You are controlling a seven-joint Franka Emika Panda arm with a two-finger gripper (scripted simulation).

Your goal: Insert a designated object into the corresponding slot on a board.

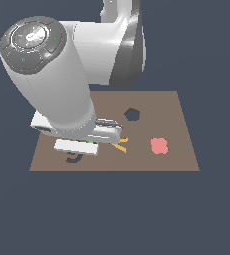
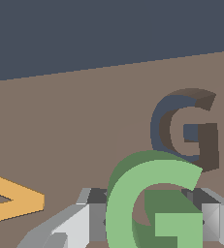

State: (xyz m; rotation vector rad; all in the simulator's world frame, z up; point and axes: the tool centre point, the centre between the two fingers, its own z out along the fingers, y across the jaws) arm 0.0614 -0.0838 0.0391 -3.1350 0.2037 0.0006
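In the exterior view the arm's thick white casing covers much of the board's half on that view's left. Only a sliver of the green G shows under the claw, and the slot peeks out as a dark curl just below it, near the board's front edge. The orange V is mostly hidden too; only thin strokes show. No writing can be read beyond the letter shapes themselves.

The wrist view is clearer. The G is a smooth, flat-faced bright green block, cut off at the frame edge, with a grey faceted finger against each side, so the claw is clamped on it. The slot lies just beyond it, a G-shaped recess with brown walls and a dark floor. The G is above the board, not in the slot.

The board is flat matte brown. A dark hole sits near its middle, and a pink flower shape lies toward its edge on the exterior view's right.
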